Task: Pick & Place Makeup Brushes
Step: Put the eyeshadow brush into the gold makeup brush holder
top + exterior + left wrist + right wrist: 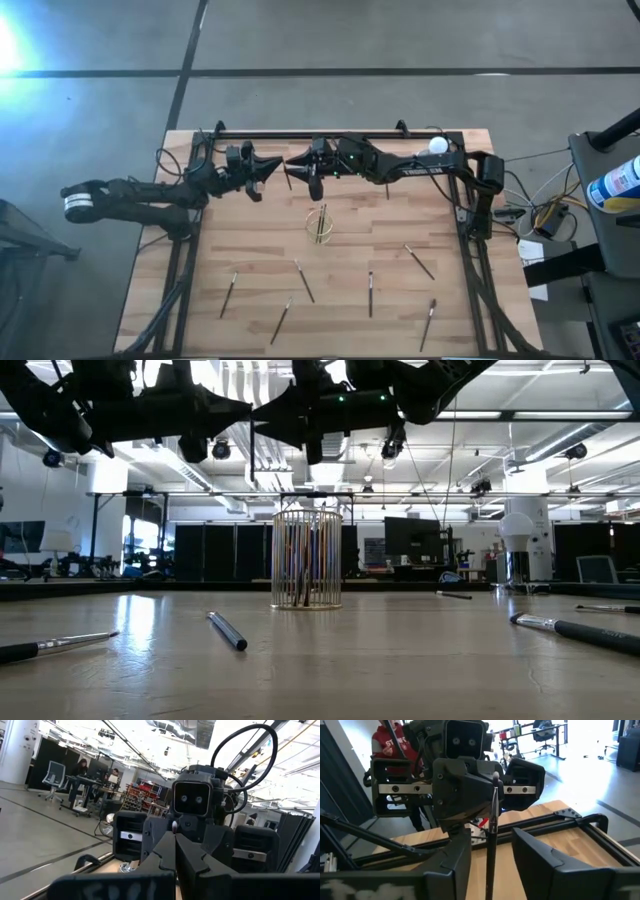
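Note:
My left gripper (272, 168) and my right gripper (297, 160) face each other tip to tip, high above the table's far middle. The left one is shut on a thin dark makeup brush (491, 835) that hangs down from it. The right gripper (490, 834) is open, with one finger on each side of the brush's shaft and a gap on both sides. A wire holder (320, 225) stands on the table below and holds several brushes. Several more brushes lie flat nearer the front edge, such as one (304, 281) and another (419, 261). My left gripper (175, 847) pinches the makeup brush near its upper end (494, 781) between its two shut fingers, which come in level from the table's left and lie across the shaft. The brush's tip (174, 825) sticks up just above the fingers. The brush hangs lifted clear below them.
A black rail (330, 134) runs along the table's far edge, with a white round-topped object (437, 144) at its right end. Loose brushes (226, 630) (575, 628) are spread over the near half. People sit and stand in the room beyond the table.

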Action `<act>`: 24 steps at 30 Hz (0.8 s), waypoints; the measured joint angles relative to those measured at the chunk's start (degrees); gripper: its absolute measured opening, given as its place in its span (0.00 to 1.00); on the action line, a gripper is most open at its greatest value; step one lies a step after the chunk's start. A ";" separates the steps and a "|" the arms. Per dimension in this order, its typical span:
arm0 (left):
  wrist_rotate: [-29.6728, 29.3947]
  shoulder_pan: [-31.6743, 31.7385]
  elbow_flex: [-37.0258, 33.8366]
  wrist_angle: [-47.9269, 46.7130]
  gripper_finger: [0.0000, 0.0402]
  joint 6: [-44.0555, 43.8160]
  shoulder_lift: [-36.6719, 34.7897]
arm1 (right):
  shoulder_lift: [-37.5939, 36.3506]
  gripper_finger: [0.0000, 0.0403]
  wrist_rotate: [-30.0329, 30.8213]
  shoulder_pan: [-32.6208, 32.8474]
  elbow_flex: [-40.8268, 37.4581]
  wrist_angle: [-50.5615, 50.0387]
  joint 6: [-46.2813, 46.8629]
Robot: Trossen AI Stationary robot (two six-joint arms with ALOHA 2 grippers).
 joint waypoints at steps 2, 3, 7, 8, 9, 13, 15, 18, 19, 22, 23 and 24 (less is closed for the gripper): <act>0.00 0.00 0.00 0.02 0.00 -0.02 0.00 | 0.00 0.37 0.03 -0.13 0.00 -0.12 0.02; 0.01 0.00 -0.02 0.00 0.00 0.00 0.00 | 0.00 0.37 0.02 -0.25 0.00 -0.18 0.13; 0.02 0.00 -0.02 0.02 0.00 -0.02 0.00 | 0.00 0.38 0.13 -0.59 0.00 -0.73 1.07; 0.02 0.00 -0.02 0.02 0.00 -0.02 0.00 | 0.00 0.38 0.13 -0.59 0.00 -0.81 1.07; 0.02 0.00 -0.02 0.02 0.00 0.01 0.00 | 0.00 0.38 0.11 -0.59 0.00 -0.79 1.05; 0.02 0.00 -0.02 0.02 0.00 0.09 0.00 | 0.00 0.38 -0.32 -0.54 0.00 -0.79 1.21; 0.02 0.00 -0.02 0.03 0.00 0.10 0.00 | 1.03 0.38 -0.58 -0.50 0.00 0.76 1.16; 0.04 0.00 -0.02 0.04 0.00 0.11 0.00 | 3.00 0.38 -2.82 -0.68 0.02 2.95 2.75; 0.07 0.00 -0.02 0.02 0.00 0.11 0.00 | 3.81 0.38 -3.10 -0.68 0.45 3.02 3.01; 0.07 -0.04 0.07 0.00 0.00 0.07 0.00 | 5.44 0.37 -3.27 -0.87 1.79 2.98 3.37; 0.07 -0.04 0.09 -0.01 0.00 0.07 0.00 | 5.69 0.37 -3.44 -0.90 2.34 3.18 3.22; 0.07 -0.04 0.09 -0.02 0.00 0.07 0.00 | 5.73 0.36 -4.16 -0.95 2.57 3.09 2.92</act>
